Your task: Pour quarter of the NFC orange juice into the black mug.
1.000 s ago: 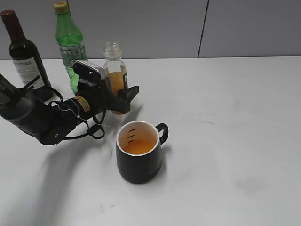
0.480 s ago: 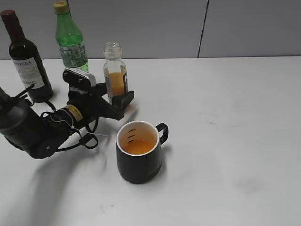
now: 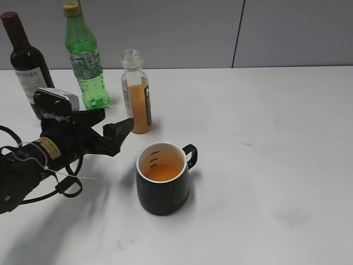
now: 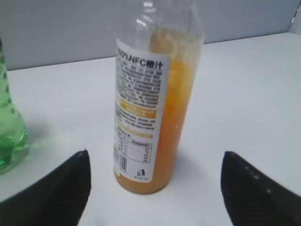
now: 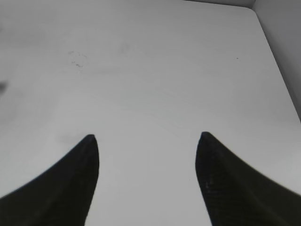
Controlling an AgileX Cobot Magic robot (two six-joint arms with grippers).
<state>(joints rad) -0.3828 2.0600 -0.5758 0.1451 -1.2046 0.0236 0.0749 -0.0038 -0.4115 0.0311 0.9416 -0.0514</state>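
Note:
The NFC orange juice bottle point(image 3: 137, 99) stands upright and uncapped on the white table, partly full of orange liquid; it fills the middle of the left wrist view point(image 4: 155, 108). The black mug point(image 3: 164, 179) stands in front of it, handle to the right, with orange juice inside. My left gripper point(image 3: 113, 128) is open and empty, down-left of the bottle and apart from it; in the left wrist view point(image 4: 155, 160) its jaws stand wide on either side of the bottle's base. My right gripper point(image 5: 146, 141) is open over bare table and does not show in the exterior view.
A green bottle with a yellow cap point(image 3: 84, 55) and a dark wine bottle point(image 3: 25, 61) stand at the back left, behind my left arm. The green bottle's base shows at the left of the left wrist view point(image 4: 9, 136). A grey wall runs behind the table.
My left gripper has let go of the juice bottle and drawn back to the left and toward the front. The bottle stays standing; the mug has not moved.

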